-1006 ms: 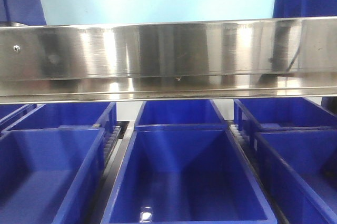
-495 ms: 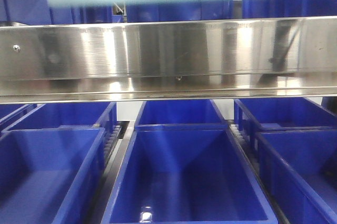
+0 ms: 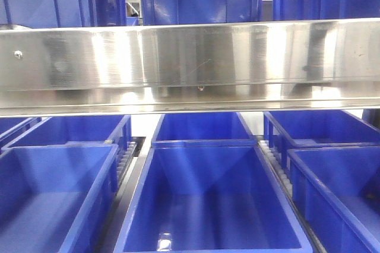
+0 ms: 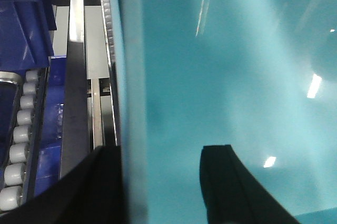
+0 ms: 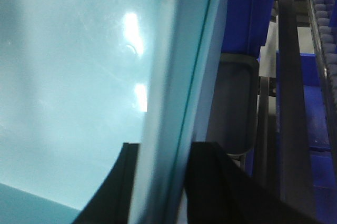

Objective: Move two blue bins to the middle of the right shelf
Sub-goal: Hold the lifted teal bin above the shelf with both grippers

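Blue bins (image 3: 214,199) are lining roller tracks (image 4: 18,145) beneath a steel rail (image 3: 190,63); left gripper (image 4: 160,182) and right gripper (image 5: 160,182) are clamping a teal bin's (image 4: 226,61) walls.

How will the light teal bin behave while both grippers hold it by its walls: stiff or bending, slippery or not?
Probably stiff: the wall of the light teal bin runs straight through the left gripper and the right gripper, with no visible bend. Possibly slippery: its surface looks glossy, with bright light reflections on it. Its weight cannot be judged from these views.
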Available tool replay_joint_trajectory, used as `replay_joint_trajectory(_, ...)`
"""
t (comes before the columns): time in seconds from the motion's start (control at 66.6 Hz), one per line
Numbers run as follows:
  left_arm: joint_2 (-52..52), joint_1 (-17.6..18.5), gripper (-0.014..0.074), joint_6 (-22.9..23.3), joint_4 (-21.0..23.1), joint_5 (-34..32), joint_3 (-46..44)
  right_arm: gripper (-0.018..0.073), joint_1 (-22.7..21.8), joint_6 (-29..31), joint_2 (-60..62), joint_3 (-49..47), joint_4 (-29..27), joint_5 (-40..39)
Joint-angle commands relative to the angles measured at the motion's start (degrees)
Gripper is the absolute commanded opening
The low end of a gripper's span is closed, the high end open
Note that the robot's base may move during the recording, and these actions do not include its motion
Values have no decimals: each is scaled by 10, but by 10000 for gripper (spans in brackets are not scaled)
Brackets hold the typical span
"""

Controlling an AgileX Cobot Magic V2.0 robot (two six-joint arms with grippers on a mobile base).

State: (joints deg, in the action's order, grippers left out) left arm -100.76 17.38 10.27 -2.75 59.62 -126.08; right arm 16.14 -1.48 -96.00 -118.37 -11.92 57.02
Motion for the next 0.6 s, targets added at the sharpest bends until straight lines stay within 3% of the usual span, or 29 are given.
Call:
replay_joint_trajectory(0.0,16,5,-111,-21,38,-37,-9,-154,2,1,11,-10,-19,-55)
replay_joint_trajectory(0.585,16,5,-111,-21,37,-37,-9,-154,2,1,11,-10,-19,-52)
